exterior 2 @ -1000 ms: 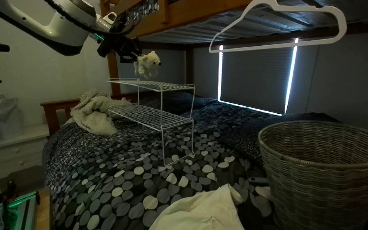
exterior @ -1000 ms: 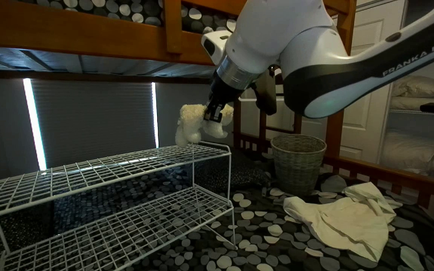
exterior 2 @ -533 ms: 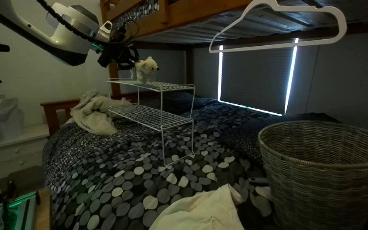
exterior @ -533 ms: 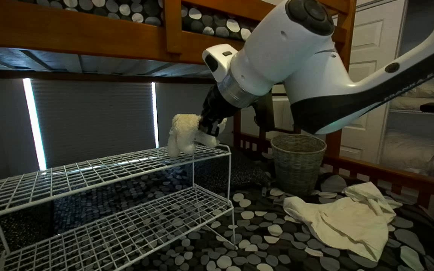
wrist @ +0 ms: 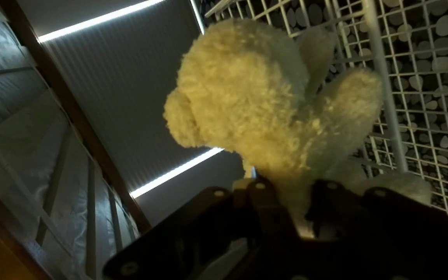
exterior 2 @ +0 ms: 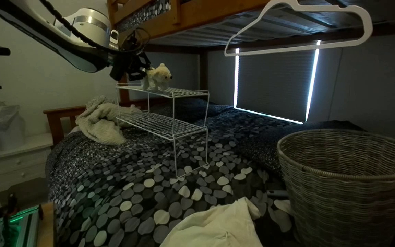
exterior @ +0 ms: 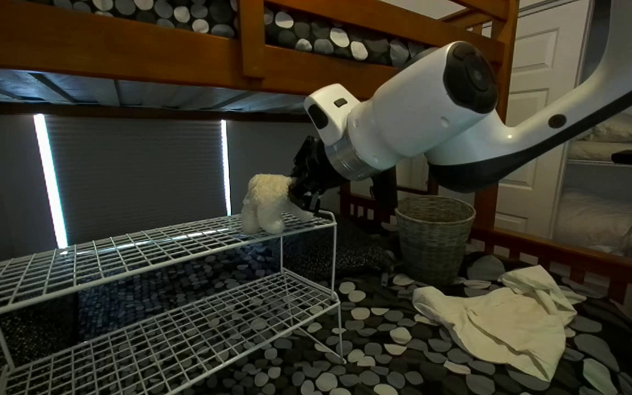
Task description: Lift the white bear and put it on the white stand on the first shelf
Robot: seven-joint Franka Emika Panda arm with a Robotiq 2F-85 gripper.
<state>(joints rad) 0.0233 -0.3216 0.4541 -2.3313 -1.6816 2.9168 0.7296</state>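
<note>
The white bear is upright at one end of the white wire stand's top shelf. Its feet appear to touch the wires. In an exterior view its face with a dark nose points away from the gripper, and the bear is over the top shelf. My gripper is at the bear's rear, tilted down. In the wrist view the gripper has its fingers on both sides of the bear's body, starting to open. The finger pads are partly hidden by fur and shadow.
The stand has a lower wire shelf on the dotted bed cover. The upper bunk's wooden rail is above. A wicker basket and a cream cloth are beside the stand. A white hanger hangs in an exterior view.
The bear, held in my gripper, has come down from above the stand to its top shelf. The gripper and wrist have lowered and tilted flatter behind the bear.
</note>
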